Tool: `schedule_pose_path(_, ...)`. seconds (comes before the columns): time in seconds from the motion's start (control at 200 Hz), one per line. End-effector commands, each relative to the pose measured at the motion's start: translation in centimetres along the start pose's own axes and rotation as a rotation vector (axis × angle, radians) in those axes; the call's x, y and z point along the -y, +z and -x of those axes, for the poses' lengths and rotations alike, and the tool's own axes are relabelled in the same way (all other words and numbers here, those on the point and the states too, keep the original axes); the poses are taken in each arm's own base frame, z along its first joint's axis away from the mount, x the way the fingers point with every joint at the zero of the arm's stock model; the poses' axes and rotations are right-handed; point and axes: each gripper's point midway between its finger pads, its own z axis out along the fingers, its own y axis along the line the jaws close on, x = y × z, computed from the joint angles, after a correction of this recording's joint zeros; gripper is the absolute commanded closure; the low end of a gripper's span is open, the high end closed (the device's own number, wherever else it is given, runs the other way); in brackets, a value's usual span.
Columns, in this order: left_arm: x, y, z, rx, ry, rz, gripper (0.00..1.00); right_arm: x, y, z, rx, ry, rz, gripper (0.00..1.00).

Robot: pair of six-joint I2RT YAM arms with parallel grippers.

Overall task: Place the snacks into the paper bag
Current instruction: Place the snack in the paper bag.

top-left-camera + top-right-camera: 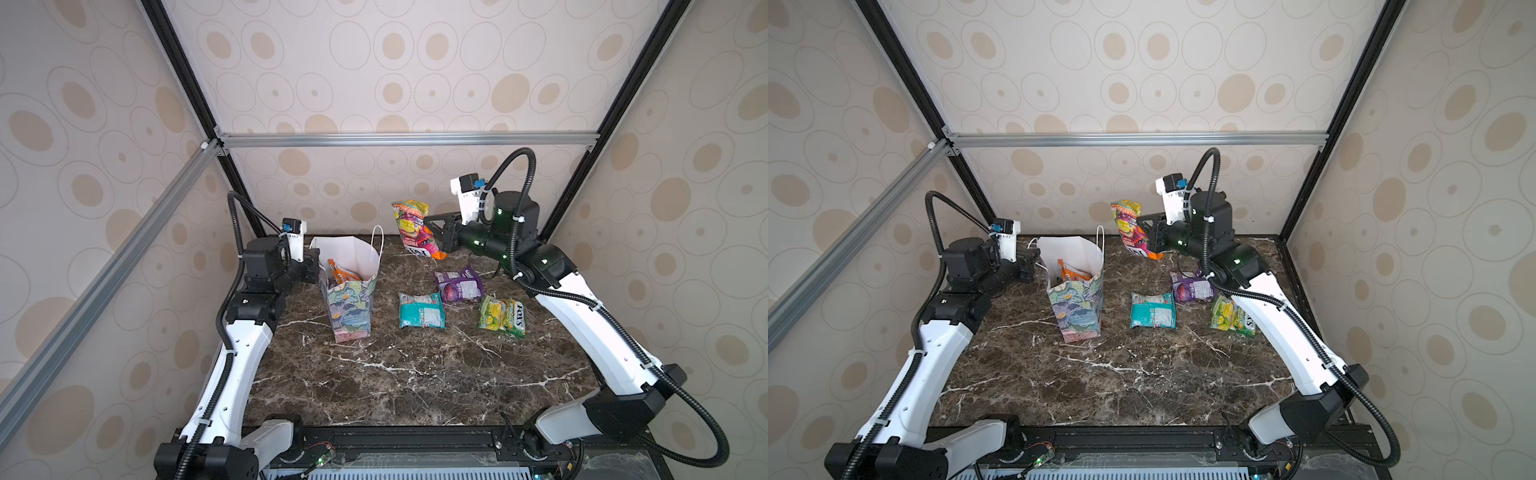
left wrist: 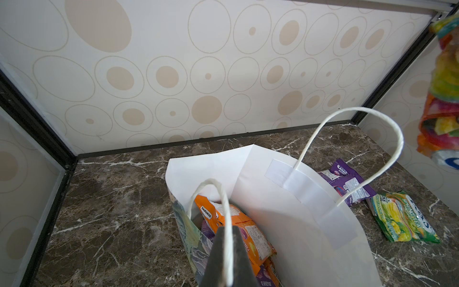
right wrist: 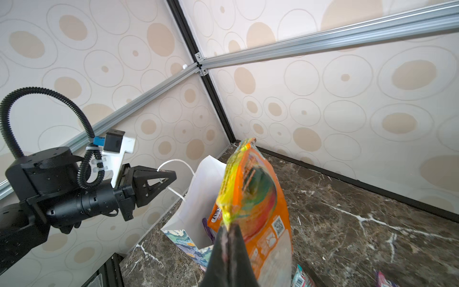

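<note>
The paper bag (image 1: 352, 305) stands upright left of the table's middle, mouth open, white inside (image 2: 285, 236). My left gripper (image 2: 227, 228) is shut on the bag's near cord handle (image 2: 198, 196), at its left rim (image 1: 318, 261). Inside the bag lie an orange packet (image 2: 238, 223) and a purple one. My right gripper (image 3: 228, 227) is shut on a multicolour fruit-print snack (image 1: 414, 228), which hangs in the air right of and above the bag (image 3: 198, 196). On the table lie a purple snack (image 1: 459, 286), a teal snack (image 1: 422, 310) and a green snack (image 1: 503, 316).
The dark marble table (image 1: 415, 374) is closed in by patterned walls on three sides. An aluminium bar (image 1: 407, 139) crosses the back wall, and black frame posts stand at the back corners. The bag's far handle (image 2: 387, 129) stands up in a loop.
</note>
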Motion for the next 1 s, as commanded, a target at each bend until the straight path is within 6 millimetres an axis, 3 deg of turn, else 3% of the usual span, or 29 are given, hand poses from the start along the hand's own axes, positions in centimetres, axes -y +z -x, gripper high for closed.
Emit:
schedule_pose_path(0.0,0.4,-1.0,1.7,0.051,0.027,-0.007,1.00,-3.2,0.6,2.6,0.076,-0.065,0.079,1.00)
schedule_pose_path(0.235,0.2,-1.0,1.6,0.048,0.029,-0.001,1.00,-7.3,3.5,2.5,0.057,-0.114,0.166,1.00)
schedule_pose_path(0.48,0.3,-1.1,1.8,0.053,0.029,-0.004,1.00,-9.6,6.3,1.5,0.021,-0.184,0.173,1.00)
schedule_pose_path(0.685,0.4,-1.0,1.7,0.050,0.027,-0.006,1.00,-10.5,8.5,0.5,-0.016,-0.185,0.197,1.00)
schedule_pose_path(0.71,0.4,-1.0,1.7,0.051,0.027,-0.007,1.00,-11.0,8.1,1.6,0.010,-0.191,0.205,1.00)
schedule_pose_path(0.81,0.3,-1.1,1.8,0.053,0.027,-0.004,1.00,-11.6,8.8,2.1,0.020,-0.204,0.214,1.00)
schedule_pose_path(0.905,0.4,-1.1,1.7,0.053,0.029,-0.004,1.00,-11.3,9.5,2.5,0.028,-0.206,0.194,1.00)
schedule_pose_path(0.995,0.4,-1.3,1.9,0.058,0.032,-0.002,1.00,-10.4,10.7,1.3,0.000,-0.204,0.163,1.00)
